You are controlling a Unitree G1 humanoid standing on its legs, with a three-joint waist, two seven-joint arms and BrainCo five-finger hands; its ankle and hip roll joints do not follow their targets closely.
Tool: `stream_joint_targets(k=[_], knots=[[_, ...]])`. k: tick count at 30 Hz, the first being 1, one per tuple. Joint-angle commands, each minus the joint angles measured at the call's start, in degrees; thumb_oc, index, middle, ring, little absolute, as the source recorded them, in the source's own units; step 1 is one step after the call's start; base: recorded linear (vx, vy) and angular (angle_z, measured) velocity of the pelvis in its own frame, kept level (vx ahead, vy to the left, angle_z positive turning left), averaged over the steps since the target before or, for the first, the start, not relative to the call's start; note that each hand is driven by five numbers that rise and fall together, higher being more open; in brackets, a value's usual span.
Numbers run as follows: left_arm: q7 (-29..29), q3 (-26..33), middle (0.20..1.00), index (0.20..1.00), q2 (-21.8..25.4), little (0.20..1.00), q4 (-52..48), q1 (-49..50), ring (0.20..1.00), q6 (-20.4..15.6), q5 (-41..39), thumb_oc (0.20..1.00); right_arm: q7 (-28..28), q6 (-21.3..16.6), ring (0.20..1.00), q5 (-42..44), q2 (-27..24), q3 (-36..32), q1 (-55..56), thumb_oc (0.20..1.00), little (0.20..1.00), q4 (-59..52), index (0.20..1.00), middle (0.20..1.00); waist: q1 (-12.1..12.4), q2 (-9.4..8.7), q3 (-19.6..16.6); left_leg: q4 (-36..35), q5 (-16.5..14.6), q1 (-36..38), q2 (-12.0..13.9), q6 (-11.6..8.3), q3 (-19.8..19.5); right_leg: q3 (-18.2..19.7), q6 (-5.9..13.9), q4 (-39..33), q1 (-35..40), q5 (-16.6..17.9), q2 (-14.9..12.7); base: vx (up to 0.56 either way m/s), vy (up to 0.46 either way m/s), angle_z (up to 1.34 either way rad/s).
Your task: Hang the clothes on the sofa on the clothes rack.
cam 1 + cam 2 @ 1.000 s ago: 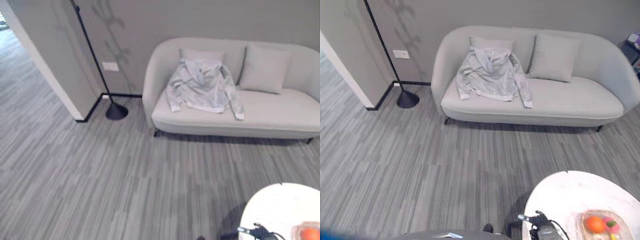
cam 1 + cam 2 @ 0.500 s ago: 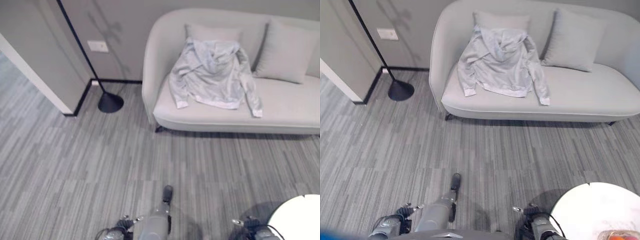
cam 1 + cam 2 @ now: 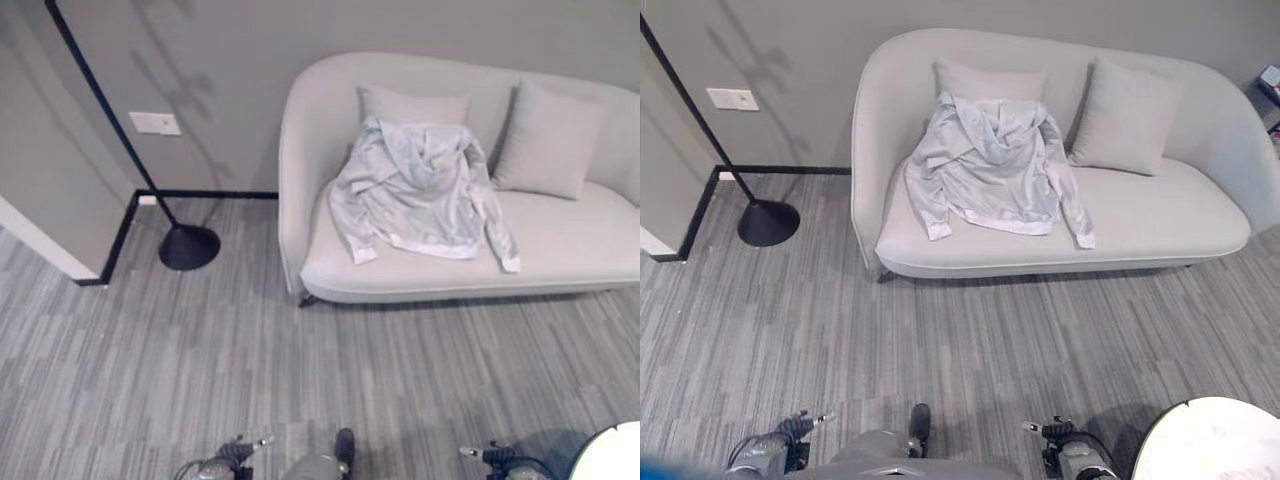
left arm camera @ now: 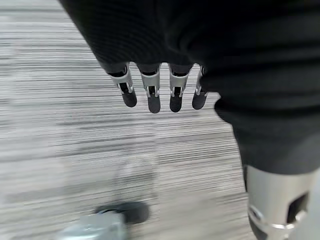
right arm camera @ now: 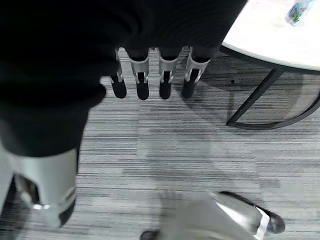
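Right eye view looks down on a floor of grey striped carpet planks [image 3: 970, 330], with one pale grey curved fabric sofa [image 3: 1160, 215] standing against the wall from about 12 to 2 o'clock. On the sofa seat lies one light grey hooded sweatshirt [image 3: 990, 165], spread flat with its hood up against the backrest and its two sleeves trailing toward the seat's front edge. Two pale grey square cushions lean on the backrest: one cushion [image 3: 985, 80] is partly covered by the sweatshirt's hood, the other cushion [image 3: 1125, 115] stands just beside the sweatshirt at its 2 o'clock. At 9 o'clock, well apart from the sofa, stands one black clothes rack pole with a round black base [image 3: 768, 222]. One round white table top [image 3: 1215, 440] shows at 5 o'clock. In the wrist views, the left hand [image 4: 155, 92] and right hand [image 5: 150, 82] each hang over the carpet with fingers straight and relaxed, holding nothing.
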Motion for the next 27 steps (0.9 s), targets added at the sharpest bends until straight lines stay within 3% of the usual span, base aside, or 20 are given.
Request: stream_joint_targets(k=[1, 2, 3, 4, 5, 7, 8, 11, 12, 15, 17, 20, 22, 24, 26, 27], knots=[[1.2, 1.0, 1.0, 1.0, 1.2, 1.0, -0.8, 2.0, 1.0, -0.1, -1.2, 1.0, -0.8, -0.1, 1.0, 0.3, -2.1, -1.1, -1.5, 1.0, 1.0, -2.0, 1.0, 1.0, 0.4, 2.56, 1.6, -2.4, 2.6, -0.3, 4.7, -2.74, -4.9, -6.0, -1.03, -9.3, 4.3, 12.1, -1.4, 0.19, 0.072, 0.07], [1.2, 1.2, 1.0, 1.0, 1.4, 1.0, -1.0, 1.9, 1.0, -0.2, -1.5, 1.0, -0.9, -0.2, 1.0, 0.4, -2.0, -1.2, -1.4, 1.0, 1.0, -2.2, 1.0, 1.0, 0.4, 2.69, 2.2, -2.4, 1.7, 1.0, 4.8, -2.96, -5.1, -7.9, -1.4, -12.0, 3.4, 9.8, -2.5, 0.39, 0.078, -0.03], [1.4, 1.0, 1.0, 1.0, 1.4, 1.0, -1.1, 1.8, 1.0, -0.6, -1.3, 1.0, -1.1, -0.2, 1.0, 0.7, -2.1, -1.6, -1.3, 1.0, 1.0, -2.3, 1.0, 1.0, 0.2, 2.82, 2.8, -2.4, 0.3, 2.6, 4.9, -3.65, -5.5, -11.3, -1.68, -20.4, 2.9, 6.8, -3.6, 0.39, -0.005, -0.07], [1.5, 0.8, 1.0, 1.0, 1.2, 1.0, -0.9, 1.5, 1.0, -0.7, -1.2, 1.0, -1.3, -0.1, 1.0, 0.9, -2.2, -1.9, -1.5, 1.0, 1.0, -2.5, 1.0, 1.0, -0.2, 2.64, 3.2, -2.4, -0.4, 3.4, 5.0, -4.09, -5.9, -12.1, -1.4, -26.0, 2.1, 6.7, -3.5, 0.29, -0.025, 0.0], [1.5, 0.8, 1.0, 1.0, 1.2, 1.0, -0.9, 1.4, 1.0, -0.7, -1.2, 1.0, -1.3, -0.1, 1.0, 0.9, -2.2, -2.0, -1.5, 1.0, 1.0, -2.4, 1.0, 1.0, -0.3, 2.72, 3.2, -2.4, -0.4, 3.3, 5.0, -4.1, -6.0, -12.3, -1.43, -26.3, 2.2, 6.9, -3.4, 0.18, -0.072, 0.34], [1.8, 0.6, 1.0, 1.0, 1.0, 1.0, -0.7, 1.0, 1.0, -0.9, -0.8, 1.0, -1.5, 0.0, 1.0, 1.3, -2.4, -2.3, -1.7, 1.0, 1.0, -2.5, 1.0, 1.0, -1.1, 1.96, 4.0, -2.3, -1.6, 4.6, 4.8, -4.94, -6.6, -11.2, 0.24, -37.9, 1.7, 9.2, -2.8, 0.33, -0.143, 0.16], [2.0, 0.6, 1.0, 1.0, 0.8, 1.0, -0.1, 0.1, 1.0, -1.2, 0.0, 1.0, -1.6, 0.2, 1.0, 1.6, -2.7, -3.0, -2.0, 1.0, 1.0, -2.2, 1.0, 1.0, -2.4, 1.69, 4.8, -3.0, -3.3, 7.6, 5.1, -5.87, -7.9, -8.8, 2.95, -46.6, -2.2, 14.0, -2.7, 0.51, -0.202, -0.09], [2.0, 1.0, 1.0, 1.0, 0.3, 1.0, 0.8, -0.1, 1.0, -1.2, 0.7, 1.0, -1.6, 0.5, 1.0, 1.2, -2.8, -3.1, -2.3, 1.0, 1.0, -2.0, 1.0, 1.0, -2.9, 2.4, 5.4, -3.8, -5.3, 11.4, 7.2, -7.16, -8.7, -9.9, 4.53, -50.4, -6.1, 16.3, -3.8, 0.5, -0.203, 0.8], [2.0, 1.4, 1.0, 1.0, 0.2, 1.0, 1.3, 0.2, 1.0, -1.2, 1.1, 1.0, -1.4, 0.5, 1.0, 0.7, -2.8, -2.8, -2.0, 1.0, 1.0, -1.9, 1.0, 1.0, -2.8, 2.08, 5.2, -4.8, -6.5, 14.1, 8.2, -7.84, -9.2, -11.6, 4.95, -50.4, -7.3, 17.5, -5.0, 0.39, -0.213, 0.3], [2.1, 1.4, 1.0, 1.0, 0.1, 1.0, 2.2, 0.8, 1.0, -1.3, 2.4, 1.0, -1.1, 0.4, 1.0, 0.5, -2.8, -2.8, -0.9, 1.0, 1.0, -2.2, 1.0, 1.0, -3.3, 0.66, 3.9, -6.6, -9.3, 18.5, 9.3, -9.1, -10.7, -10.9, 4.95, -50.4, -5.7, 19.6, -4.6, 0.56, -0.33, 0.43], [2.1, 1.4, 1.0, 1.0, -0.2, 1.0, 2.2, 1.8, 1.0, -1.2, 2.6, 1.0, -0.7, 0.5, 1.0, 0.1, -2.9, -2.2, -0.1, 1.0, 1.0, -1.8, 1.0, 1.0, -3.8, 0.68, 2.6, -6.6, -9.9, 19.9, 13.2, -10.73, -10.2, -11.4, 4.95, -49.9, -3.8, 20.4, -3.5, 0.52, -0.412, 0.84], [2.1, 1.2, 1.0, 1.0, -0.8, 1.0, 1.7, 2.8, 1.0, -1.2, 2.1, 1.0, -0.8, 0.2, 1.0, 0.1, -3.5, -1.7, 0.4, 1.0, 1.0, -1.5, 1.0, 1.0, -3.9, 2.01, 1.3, -5.0, -6.0, 18.9, 17.3, -12.64, -11.0, -12.2, 3.91, -48.2, -3.0, 18.0, -1.0, 0.34, -0.379, 0.51], [1.6, 1.1, 1.0, 1.0, -1.5, 1.0, 0.0, 2.6, 1.0, -1.3, 0.0, 1.0, -1.4, -0.5, 1.0, 1.6, -4.4, -1.4, -0.1, 1.0, 1.0, -1.5, 1.0, 1.0, -3.6, 2.7, 1.0, 3.7, 2.6, 14.0, 19.9, -14.09, -11.7, -13.8, 1.17, -48.8, -0.1, 13.8, 2.2, 0.34, -0.45, -0.08], [1.4, 1.1, 1.0, 1.0, -1.6, 1.0, -0.8, 2.5, 1.0, -1.6, -1.0, 1.0, -1.5, -0.6, 1.0, 1.8, -5.2, -1.9, -0.3, 1.0, 1.0, -1.4, 1.0, 1.0, -3.6, 2.39, 1.2, 7.9, 6.2, 12.2, 20.8, -13.19, -9.7, -14.1, -0.26, -49.5, 2.6, 12.1, 3.2, 0.25, -0.262, -0.11], [1.2, 0.8, 1.0, 1.0, -1.5, 1.0, -1.5, 2.3, 1.0, -1.7, -1.3, 1.0, -1.6, -0.7, 1.0, 2.2, -5.9, -2.3, -0.4, 1.0, 1.0, -1.1, 1.0, 1.0, -3.5, 1.89, 1.4, 9.8, 7.7, 10.8, 21.9, -12.47, -5.9, -13.9, -1.24, -49.9, 4.9, 10.3, 3.8, 0.23, -0.188, -0.19], [1.2, 0.6, 1.0, 1.0, -1.5, 1.0, -1.9, 2.2, 1.0, -1.8, -1.5, 1.0, -1.6, -0.7, 1.0, 2.5, -6.0, -2.2, -0.4, 1.0, 1.0, -1.2, 1.0, 1.0, -3.3, 1.56, 1.5, 9.0, 6.2, 9.8, 21.6, -11.62, -4.4, -13.9, -1.65, -50.0, 5.7, 9.6, 4.0, 0.16, -0.124, 0.21]])
